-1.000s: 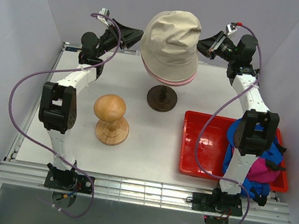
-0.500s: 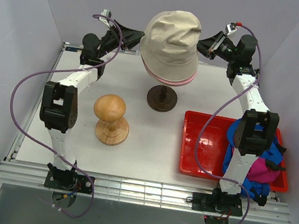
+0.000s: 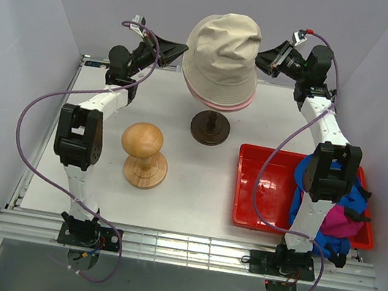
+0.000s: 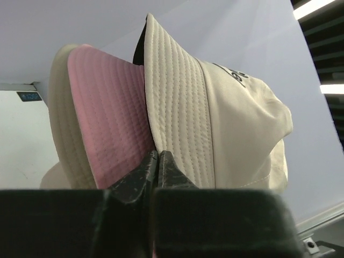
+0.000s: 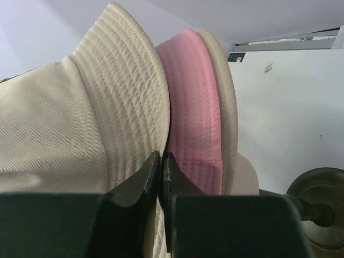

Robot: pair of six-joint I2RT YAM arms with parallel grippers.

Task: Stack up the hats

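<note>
Beige bucket hat [image 3: 222,50] sits over the light pink bucket hat [image 3: 215,104] atop the dark stand [image 3: 210,128] on the desk [image 3: 194,190], its brim pinched on either side by the left claw [image 3: 182,46] and the right claw [image 3: 261,56], both pressed tight on the fabric.

Pale lavender walls [image 3: 27,30] on 3 sides of white table [image 3: 194,190]
</note>
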